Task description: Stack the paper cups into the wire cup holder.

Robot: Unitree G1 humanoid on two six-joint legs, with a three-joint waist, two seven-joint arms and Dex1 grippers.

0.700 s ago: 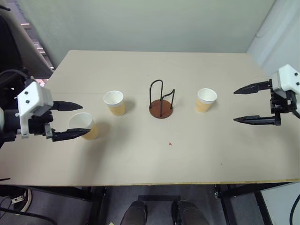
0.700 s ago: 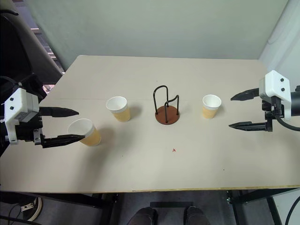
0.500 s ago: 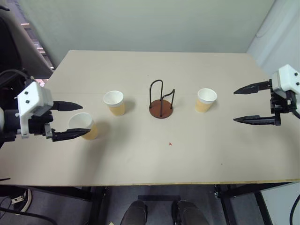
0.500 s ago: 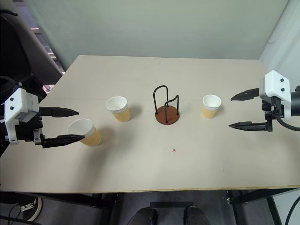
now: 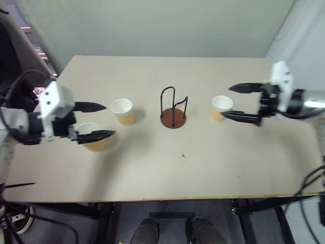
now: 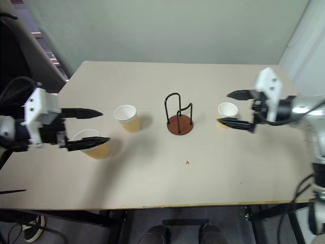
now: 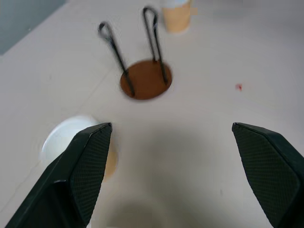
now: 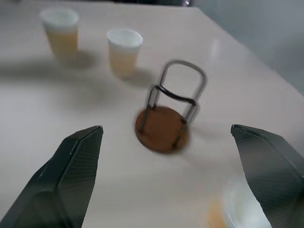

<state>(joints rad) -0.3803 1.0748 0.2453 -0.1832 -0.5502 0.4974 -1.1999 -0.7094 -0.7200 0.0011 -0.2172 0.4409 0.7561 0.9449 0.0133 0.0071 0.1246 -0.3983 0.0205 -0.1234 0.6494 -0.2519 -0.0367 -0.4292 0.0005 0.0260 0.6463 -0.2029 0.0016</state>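
Your right gripper [image 6: 234, 109] and left gripper [image 6: 99, 127] are standing wide open, holding nothing. A tan paper cup [image 6: 227, 114] is sitting beside one of the right fingers. The brown-based wire cup holder [image 6: 180, 117] is waiting beyond the fingertips.

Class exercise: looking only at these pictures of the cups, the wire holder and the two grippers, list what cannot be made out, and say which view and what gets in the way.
- Nearest cup, head views: the left gripper covers part of it; contact unclear.
- Right cup, head views: the right gripper overlaps it; contact unclear.
- Same cup, right wrist view: blurred and cut by the edge.
- Far cup, left wrist view: rim cut off.
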